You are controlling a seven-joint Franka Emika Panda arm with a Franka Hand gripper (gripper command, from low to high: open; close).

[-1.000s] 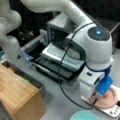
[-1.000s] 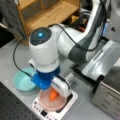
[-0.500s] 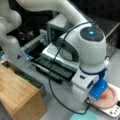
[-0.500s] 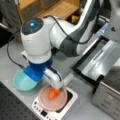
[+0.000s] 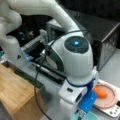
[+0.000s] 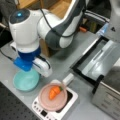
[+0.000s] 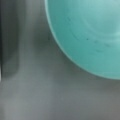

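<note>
Wrist view shows the teal bowl [image 7: 92, 32] filling the upper right, on grey table [image 7: 37, 100]. Since a second ago I have swung from above the carrot [image 6: 55, 92] on its pink plate [image 6: 53, 103] to the bowl. My gripper is visible in the front views; I cannot tell its state.

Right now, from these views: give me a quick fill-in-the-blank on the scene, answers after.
1. The carrot lies on a ____ plate.
2. The plate rests on a white ____ with buttons along its edge.
3. The bowl beside the scale is ____ in colour.
4. Inside, the bowl holds ____.
The pincer shows in the front views.

Missing words: pink; scale; teal; nothing
</note>
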